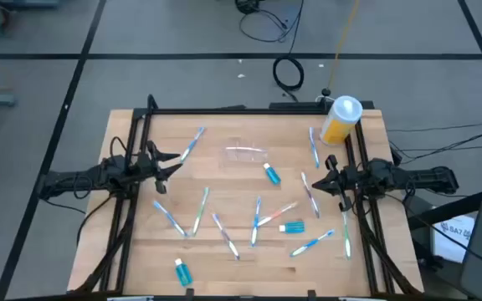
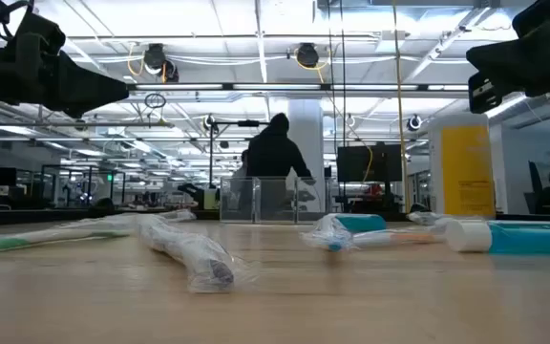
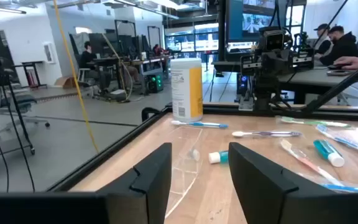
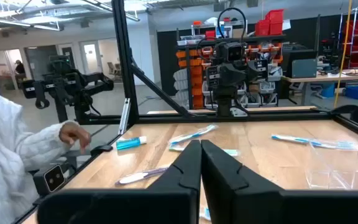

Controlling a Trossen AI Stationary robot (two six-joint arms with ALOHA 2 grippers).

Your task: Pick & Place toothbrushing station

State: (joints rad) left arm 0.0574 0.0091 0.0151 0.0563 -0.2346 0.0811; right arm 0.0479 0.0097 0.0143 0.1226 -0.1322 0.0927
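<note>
Seen from above, the near edge of the surface (image 1: 249, 284) carries 1 teal toothpaste tube (image 1: 182, 271) at about 7 o'clock, lying flat and alone, well apart from either arm. Just beyond it a loose fan of toothbrushes (image 1: 255, 222) spreads across the middle, with a second toothpaste tube (image 1: 292, 227) among them toward 4 o'clock. They lie at all angles and mostly apart, which suits single picks but means none is sorted yet.

At mid depth both arms hang at the sides. The left gripper (image 1: 167, 165) sits at 9 o'clock above the surface, its fingers (image 3: 151, 177) spread with nothing between them and aimed across toward the clear cup (image 1: 245, 153); I judge that gap is set ready for a grasp. The right gripper (image 1: 331, 179) waits at 3 o'clock, its fingers (image 4: 185, 171) pressed together on nothing, so it looks parked, not working. A toothbrush (image 1: 310, 192) lies just beside it.

Farther back, the third toothpaste tube (image 1: 271, 174) lies near the cup, which stands empty toward 12 o'clock, probably the target for the brushes. A stray toothbrush (image 1: 191, 145) lies at 11 o'clock. The yellow bottle (image 1: 340, 119) stands upright in the far corner at 1 o'clock.

Nothing appears placed yet.
</note>
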